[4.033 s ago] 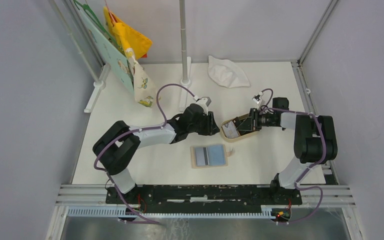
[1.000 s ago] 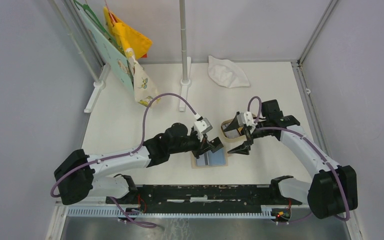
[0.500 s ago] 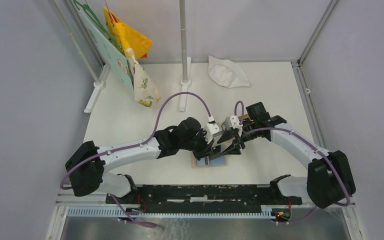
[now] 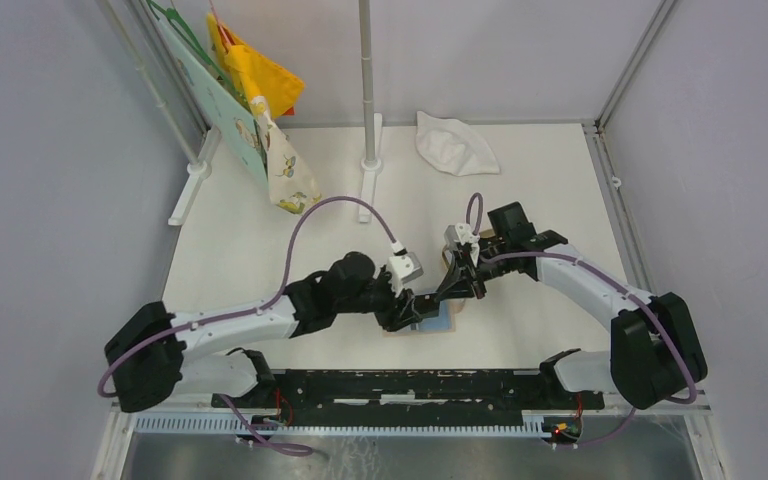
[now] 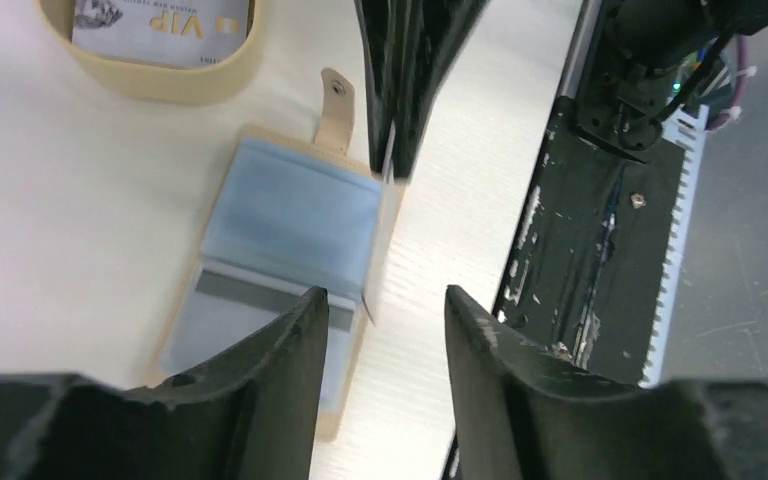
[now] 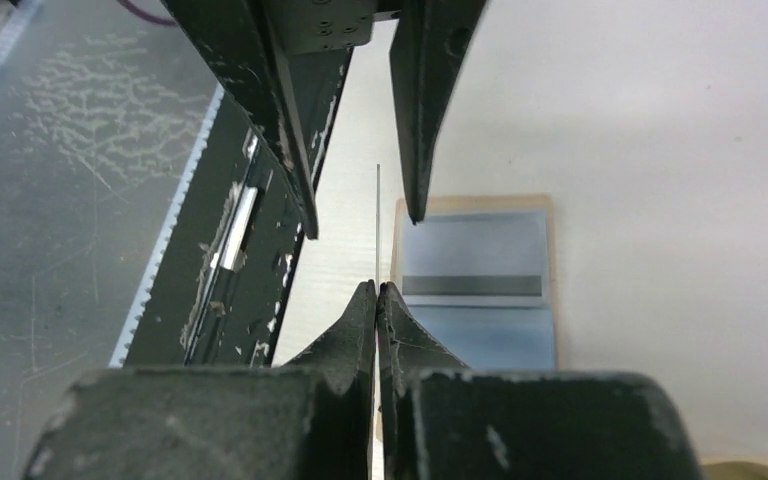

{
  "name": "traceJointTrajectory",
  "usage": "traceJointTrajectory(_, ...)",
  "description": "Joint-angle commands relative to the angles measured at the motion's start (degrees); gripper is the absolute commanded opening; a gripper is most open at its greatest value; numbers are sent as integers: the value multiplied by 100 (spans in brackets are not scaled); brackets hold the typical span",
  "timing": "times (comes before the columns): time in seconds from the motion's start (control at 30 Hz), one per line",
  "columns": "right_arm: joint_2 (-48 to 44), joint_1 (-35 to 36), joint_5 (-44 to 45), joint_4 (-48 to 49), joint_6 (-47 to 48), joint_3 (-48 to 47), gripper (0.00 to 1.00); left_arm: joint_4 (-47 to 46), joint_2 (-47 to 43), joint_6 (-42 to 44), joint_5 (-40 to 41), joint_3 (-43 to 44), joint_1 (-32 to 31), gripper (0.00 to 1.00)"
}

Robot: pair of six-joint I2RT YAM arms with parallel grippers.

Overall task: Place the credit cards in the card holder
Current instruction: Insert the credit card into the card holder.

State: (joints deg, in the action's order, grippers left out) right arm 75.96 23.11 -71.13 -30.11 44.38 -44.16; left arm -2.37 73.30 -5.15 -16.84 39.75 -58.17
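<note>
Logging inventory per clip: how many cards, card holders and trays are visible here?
cards: 2 (held card in right gripper; VIP card in tray)
card holder: 1
tray: 1
Total: 4

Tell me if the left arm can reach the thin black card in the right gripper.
Likely yes. The left gripper is open, straddling the free end of the thin black plastic card that the right gripper holds edge-on by the open beige wallet. Nothing blocks it.
</note>
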Motion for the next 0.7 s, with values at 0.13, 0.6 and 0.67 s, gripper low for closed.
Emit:
traceJointTrajectory(0.13, -343, -319, -1283, 2646, -2687, 590, 0, -3171, -1576, -1110, 607, -1918, 32, 81)
traceJointTrajectory(0.6, 1, -575, 317, 4307, -4610, 1390, 0, -2120, -1610, -1766, 1486, -1745, 92, 49)
traceJointTrajectory(0.67, 90, -556, 536, 4019, -4543, 1391, 0, -1738, -1754, -2148, 1742, -1764, 92, 45)
